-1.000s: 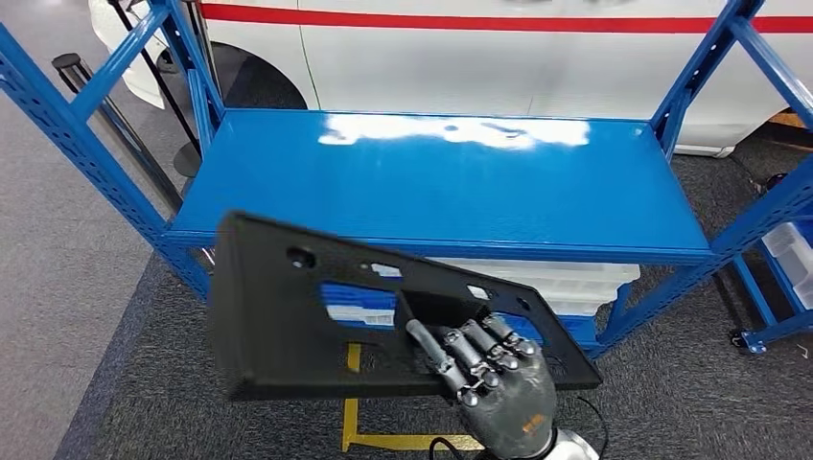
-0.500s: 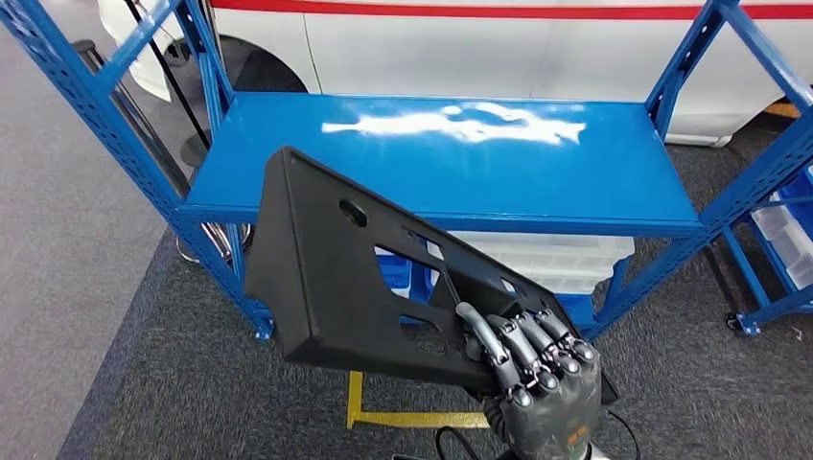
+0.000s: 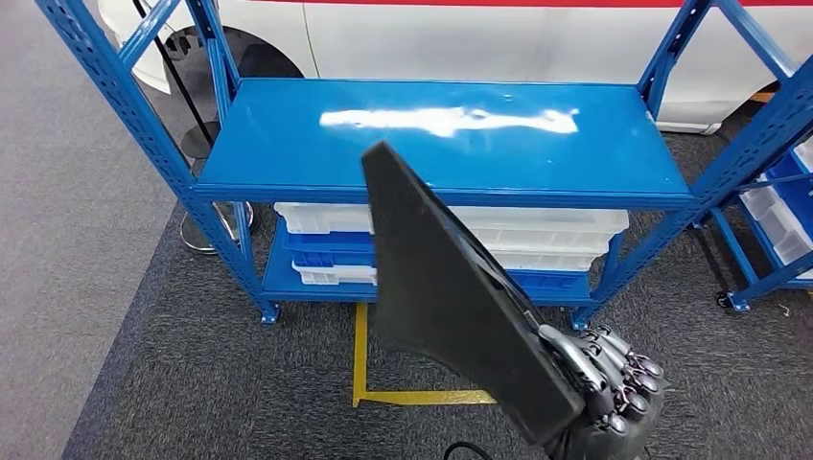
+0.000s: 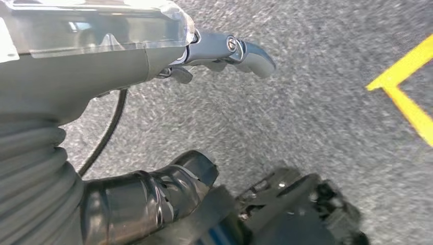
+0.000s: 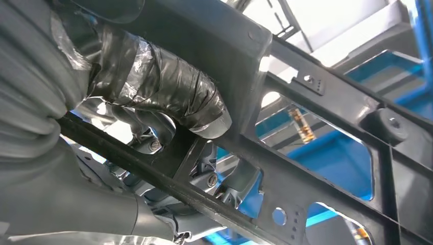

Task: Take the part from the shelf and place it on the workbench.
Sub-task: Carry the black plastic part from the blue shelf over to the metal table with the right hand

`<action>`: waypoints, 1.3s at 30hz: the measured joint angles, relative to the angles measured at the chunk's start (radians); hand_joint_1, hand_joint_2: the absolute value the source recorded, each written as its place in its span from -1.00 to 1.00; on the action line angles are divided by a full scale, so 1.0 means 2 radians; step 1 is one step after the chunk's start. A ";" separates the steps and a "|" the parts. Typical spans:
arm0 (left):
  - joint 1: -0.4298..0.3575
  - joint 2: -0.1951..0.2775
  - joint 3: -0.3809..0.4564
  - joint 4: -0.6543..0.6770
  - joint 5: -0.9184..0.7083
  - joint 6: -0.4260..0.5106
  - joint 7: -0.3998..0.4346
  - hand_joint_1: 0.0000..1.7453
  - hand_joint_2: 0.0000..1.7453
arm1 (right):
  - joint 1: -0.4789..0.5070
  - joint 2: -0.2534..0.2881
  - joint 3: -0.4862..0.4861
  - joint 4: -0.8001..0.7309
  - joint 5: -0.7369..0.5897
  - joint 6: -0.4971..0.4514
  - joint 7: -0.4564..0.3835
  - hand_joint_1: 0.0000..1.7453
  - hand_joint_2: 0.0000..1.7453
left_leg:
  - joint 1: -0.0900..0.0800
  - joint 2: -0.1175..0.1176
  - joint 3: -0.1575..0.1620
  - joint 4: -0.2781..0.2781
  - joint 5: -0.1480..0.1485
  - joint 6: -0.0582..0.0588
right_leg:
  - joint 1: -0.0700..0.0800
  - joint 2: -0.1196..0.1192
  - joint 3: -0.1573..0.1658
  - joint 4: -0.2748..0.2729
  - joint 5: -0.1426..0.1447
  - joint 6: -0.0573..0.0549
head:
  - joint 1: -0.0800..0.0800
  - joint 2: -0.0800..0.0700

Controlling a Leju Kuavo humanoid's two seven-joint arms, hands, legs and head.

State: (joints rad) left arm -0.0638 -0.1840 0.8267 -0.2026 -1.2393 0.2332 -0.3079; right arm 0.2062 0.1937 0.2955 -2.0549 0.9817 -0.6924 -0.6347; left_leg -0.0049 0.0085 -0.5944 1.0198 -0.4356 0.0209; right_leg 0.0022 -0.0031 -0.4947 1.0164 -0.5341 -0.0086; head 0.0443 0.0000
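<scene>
Your right hand point(image 3: 604, 388) grips the black part point(image 3: 451, 287) by a cutout edge, clear of the blue shelf point(image 3: 441, 134); judge it stiff, light but unwieldy, so keep hold near that rib.

The black panel point(image 3: 451, 287) hides part of the blue shelf point(image 3: 441, 134) and a small part of the right hand point(image 3: 604, 393) gripping it. The left hand point(image 4: 153, 194) is open over the floor, holding nothing.
</scene>
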 joint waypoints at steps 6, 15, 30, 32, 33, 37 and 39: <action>0.001 0.001 0.004 0.000 0.000 0.000 -0.001 -1.00 1.00 | 0.025 0.015 -0.022 0.002 -0.019 0.000 0.007 1.00 1.00 | 0.004 -0.002 -0.028 0.080 -0.074 -0.017 | -0.005 -0.003 -0.024 -0.009 0.029 -0.016 | -0.001 0.000; 0.000 0.002 0.011 0.000 0.000 -0.001 -0.002 -1.00 1.00 | 0.035 0.015 -0.043 0.006 -0.018 -0.001 0.015 1.00 1.00 | 0.005 -0.004 0.073 -0.019 -0.052 -0.016 | -0.006 -0.005 -0.071 0.007 0.062 0.000 | -0.001 0.000; 0.002 0.003 0.014 0.000 0.008 0.000 -0.007 -1.00 1.00 | 0.040 0.013 -0.054 0.008 -0.015 -0.001 0.020 1.00 1.00 | 0.005 0.001 0.024 -0.015 -0.013 -0.001 | -0.008 0.000 -0.015 0.004 0.016 0.010 | 0.000 0.000; 0.001 0.003 0.014 0.000 0.008 0.000 -0.008 -1.00 1.00 | 0.041 0.012 -0.055 0.008 -0.015 -0.001 0.021 1.00 1.00 | 0.004 0.001 0.023 -0.014 -0.010 -0.007 | -0.005 0.001 -0.014 -0.003 0.016 0.005 | 0.000 0.000; 0.001 0.003 0.014 0.000 0.008 0.000 -0.008 -1.00 1.00 | 0.041 0.012 -0.055 0.008 -0.015 -0.001 0.021 1.00 1.00 | 0.005 0.000 0.022 -0.014 -0.011 -0.009 | -0.006 0.000 -0.015 -0.005 0.017 0.002 | 0.000 0.000; 0.002 0.003 0.014 0.000 0.008 0.001 -0.008 -1.00 1.00 | 0.041 0.011 -0.055 0.008 -0.014 -0.001 0.023 1.00 1.00 | 0.007 0.000 -0.011 0.063 -0.062 -0.018 | -0.008 -0.001 -0.020 -0.009 0.024 -0.012 | -0.001 0.000; 0.002 0.003 0.014 0.000 0.008 0.001 -0.008 -1.00 1.00 | 0.041 0.011 -0.055 0.009 -0.014 -0.001 0.024 1.00 1.00 | 0.007 -0.001 -0.035 0.124 -0.086 -0.020 | -0.006 -0.002 -0.024 -0.008 0.026 -0.014 | -0.001 0.000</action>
State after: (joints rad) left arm -0.0601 -0.1778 0.8549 -0.2026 -1.2229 0.2347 -0.3242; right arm 0.2886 0.2155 0.1857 -2.0376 0.9545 -0.6950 -0.5858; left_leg 0.0095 0.0075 -0.6643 1.2670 -0.6071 -0.0194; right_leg -0.0103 -0.0066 -0.5422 1.0006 -0.4823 -0.0366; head 0.0421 0.0000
